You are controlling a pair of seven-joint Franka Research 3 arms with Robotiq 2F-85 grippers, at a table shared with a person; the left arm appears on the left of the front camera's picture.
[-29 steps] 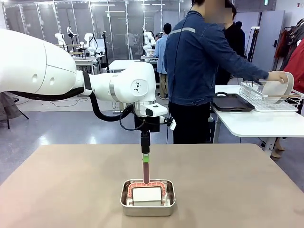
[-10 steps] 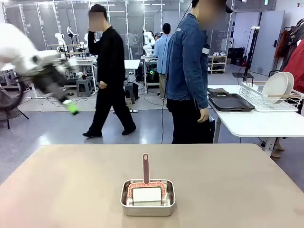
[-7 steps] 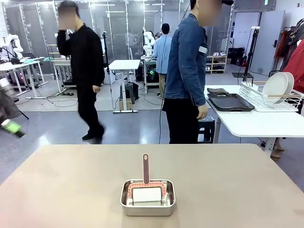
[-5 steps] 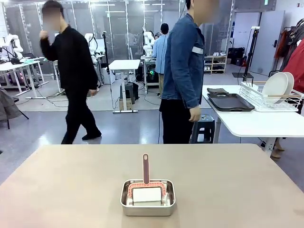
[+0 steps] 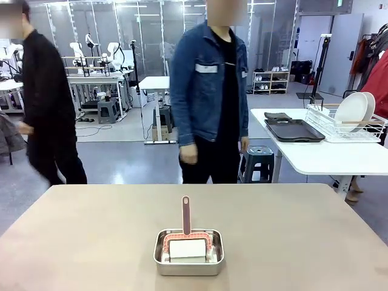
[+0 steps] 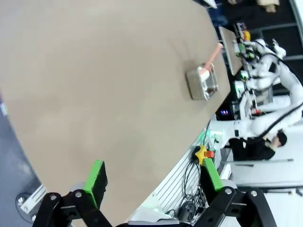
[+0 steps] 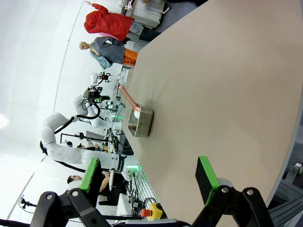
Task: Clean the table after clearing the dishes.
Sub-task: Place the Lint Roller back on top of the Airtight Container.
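The big brown table (image 5: pixel 91 242) is bare all around, and only a small shiny pan (image 5: pixel 188 260) holding a pink roller (image 5: pixel 186 225) sits in the middle near the front.

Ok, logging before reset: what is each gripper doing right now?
Left gripper: open, holding nothing.
Right gripper: open, holding nothing.

Bare tan table (image 5: pixel 91 242); plates (image 5: pixel 354 111) racked aside.

One tan counter (image 5: pixel 91 242), one steel pan (image 5: pixel 188 259), one pink-framed roller (image 5: pixel 186 237), two white plates (image 5: pixel 354 111) in one wire rack (image 5: pixel 339 128), one dark tray (image 5: pixel 295 131), one stool (image 5: pixel 259 162), two people.
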